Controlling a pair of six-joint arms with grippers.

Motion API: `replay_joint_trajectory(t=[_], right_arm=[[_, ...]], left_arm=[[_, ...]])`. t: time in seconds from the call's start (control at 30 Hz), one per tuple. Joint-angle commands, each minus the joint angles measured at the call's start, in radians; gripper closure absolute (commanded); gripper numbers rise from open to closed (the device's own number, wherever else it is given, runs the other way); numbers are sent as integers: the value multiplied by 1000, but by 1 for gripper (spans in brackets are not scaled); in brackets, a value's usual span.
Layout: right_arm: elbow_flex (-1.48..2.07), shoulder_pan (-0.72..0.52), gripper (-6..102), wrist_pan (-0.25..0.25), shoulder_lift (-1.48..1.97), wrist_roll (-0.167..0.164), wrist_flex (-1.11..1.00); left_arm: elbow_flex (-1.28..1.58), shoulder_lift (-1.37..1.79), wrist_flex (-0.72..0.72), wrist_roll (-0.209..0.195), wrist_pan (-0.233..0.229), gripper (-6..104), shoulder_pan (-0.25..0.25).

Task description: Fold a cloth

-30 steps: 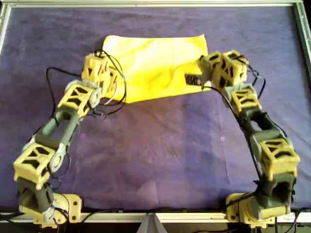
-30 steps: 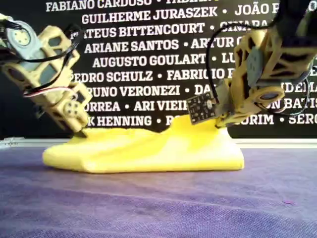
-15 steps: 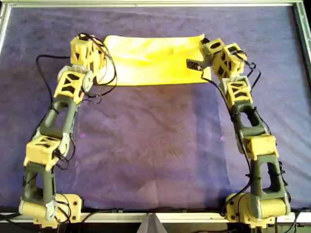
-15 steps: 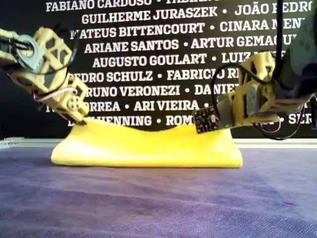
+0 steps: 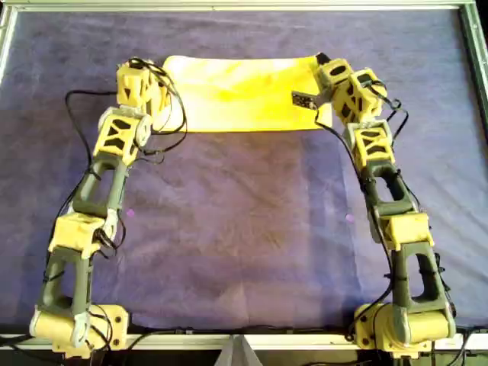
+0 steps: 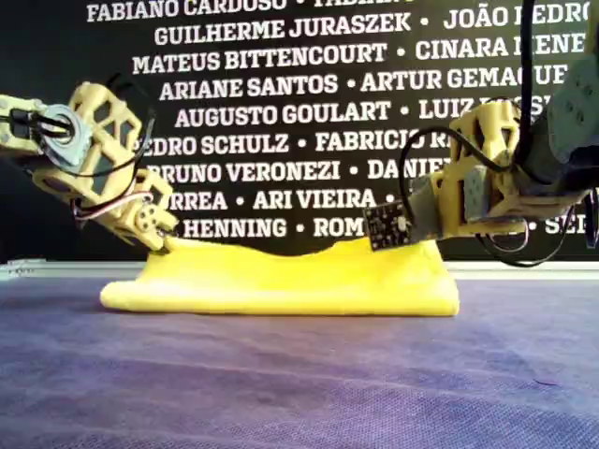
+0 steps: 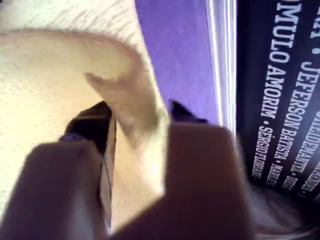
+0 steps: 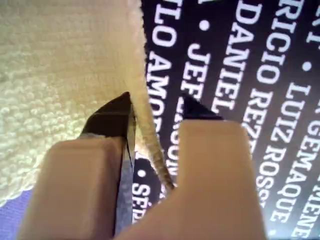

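The yellow cloth (image 5: 244, 95) lies as a narrow doubled band near the far edge of the table, seen also in the exterior view (image 6: 281, 281). My left gripper (image 5: 164, 82) is open around its end at the overhead view's left, with it slightly raised (image 6: 167, 245). A fold of cloth (image 7: 50, 75) sits between the jaws of the left gripper (image 7: 137, 112). At the overhead view's right, my right gripper (image 5: 320, 67) is open around the other end. There the cloth edge (image 8: 60, 60) runs between the jaws of the right gripper (image 8: 152, 107) and stands lifted (image 6: 416, 241).
A dark purple table covering (image 5: 244, 229) spreads under everything. A metal frame (image 5: 229, 6) borders the table just beyond the cloth. A black banner with white names (image 6: 299, 112) stands behind it. A small black board (image 5: 303, 100) hangs on the right gripper.
Both grippers carried the near edge of the cloth toward the far edge, turning the wide sheet into a narrow band. In the last half second they sank slightly and the cloth flattened.
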Motion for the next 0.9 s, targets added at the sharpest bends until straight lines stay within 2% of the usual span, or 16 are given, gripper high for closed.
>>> replay_joint_trajectory(t=[0.0, 0.33, 0.6, 0.67, 0.7, 0.77, 0.87], right_arm=[[-89, -25, 50, 8, 67, -2, -35], [-89, -83, 49, 6, 98, 2, -34], [-77, -60, 50, -2, 94, 12, -32], [-87, -63, 49, 5, 97, 14, -31], [-89, -72, 50, -8, 103, 14, -29], [-89, -86, 50, -9, 146, 14, 3], [-58, -103, 50, -11, 325, 14, 224]], left_arm=[[-77, 21, -28, 3, -3, 38, 18], [-77, 37, -25, -8, -5, 9, 18], [-60, 40, -5, 3, -5, 7, 6], [-57, 43, 2, -12, -5, 7, 14], [-57, 54, 17, -12, -6, 7, 17], [-57, 115, 110, -14, -6, 7, 18], [-57, 278, 400, -14, -6, 7, 5]])
